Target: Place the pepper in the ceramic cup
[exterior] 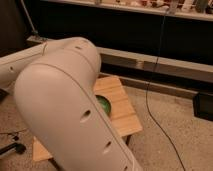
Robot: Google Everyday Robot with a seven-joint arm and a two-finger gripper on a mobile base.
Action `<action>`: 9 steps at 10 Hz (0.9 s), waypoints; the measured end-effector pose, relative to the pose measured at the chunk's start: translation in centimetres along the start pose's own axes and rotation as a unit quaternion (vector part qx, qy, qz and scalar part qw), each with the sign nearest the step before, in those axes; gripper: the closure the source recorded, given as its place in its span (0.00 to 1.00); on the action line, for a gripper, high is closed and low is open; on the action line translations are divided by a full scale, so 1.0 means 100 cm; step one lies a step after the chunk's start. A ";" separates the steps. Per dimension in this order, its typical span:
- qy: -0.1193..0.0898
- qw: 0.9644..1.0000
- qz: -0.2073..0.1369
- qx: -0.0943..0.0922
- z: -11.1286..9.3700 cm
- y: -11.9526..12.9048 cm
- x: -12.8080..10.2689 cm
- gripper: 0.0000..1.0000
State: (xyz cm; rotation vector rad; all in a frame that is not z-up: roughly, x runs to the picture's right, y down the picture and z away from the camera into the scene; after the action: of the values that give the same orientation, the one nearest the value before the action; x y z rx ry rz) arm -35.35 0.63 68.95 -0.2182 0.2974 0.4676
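Fills the near view with the white arm, covering most of the table. Hides the gripper somewhere behind, partly closed, on what cannot be told. Hides pepper and cup too, so no bearing between them. Farther back, shows a sliver of green bowl.

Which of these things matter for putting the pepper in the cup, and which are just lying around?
For the job: robot arm, wooden table; pepper, ceramic cup and claw are out of sight.
Just lying about: green bowl, black cable.
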 end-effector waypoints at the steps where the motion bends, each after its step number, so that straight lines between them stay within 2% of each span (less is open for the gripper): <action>1: 0.011 1.000 -0.002 0.001 0.009 0.004 -0.007 0.80; 5: 0.048 0.999 -0.009 0.013 0.040 0.014 -0.028 0.80; 9: 0.087 0.996 -0.008 0.026 0.072 0.011 -0.036 0.80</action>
State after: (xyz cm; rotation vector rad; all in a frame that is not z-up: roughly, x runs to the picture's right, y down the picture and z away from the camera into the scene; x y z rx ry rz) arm -37.23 2.06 76.72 -0.2111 0.4767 0.4263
